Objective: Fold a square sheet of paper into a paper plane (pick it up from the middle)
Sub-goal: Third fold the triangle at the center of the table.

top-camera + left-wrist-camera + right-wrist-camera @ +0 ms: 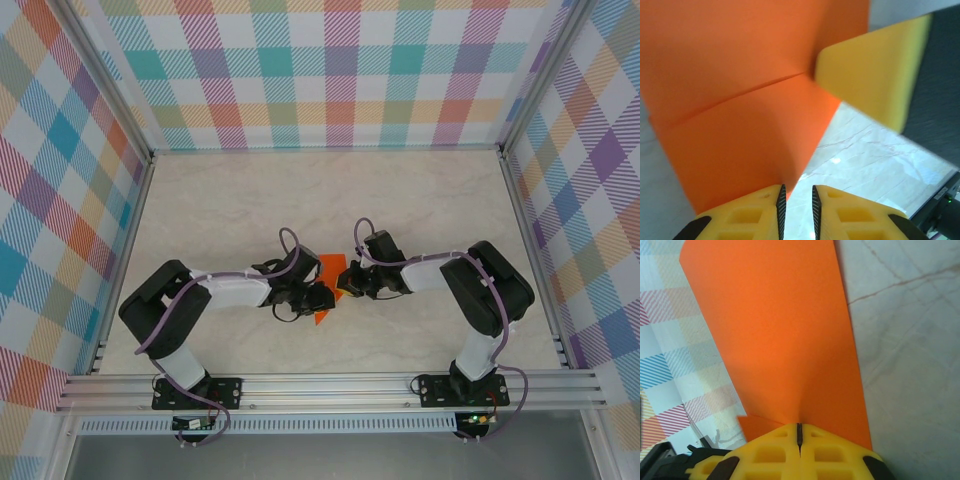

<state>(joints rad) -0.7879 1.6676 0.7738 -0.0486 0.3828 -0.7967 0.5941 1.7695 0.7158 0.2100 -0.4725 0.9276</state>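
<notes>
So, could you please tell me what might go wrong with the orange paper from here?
The right claw pinches the paper plane at one edge alone; a pull from the other arm might tear it or slip it free. The left claw shows a slim gap, the paper's edge just beside one finger; closing there might miss or crumple it.

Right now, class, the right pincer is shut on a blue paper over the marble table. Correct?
No: the paper is orange, not blue, as the right wrist view shows. The right pincer is shut on it over the marble table.
</notes>
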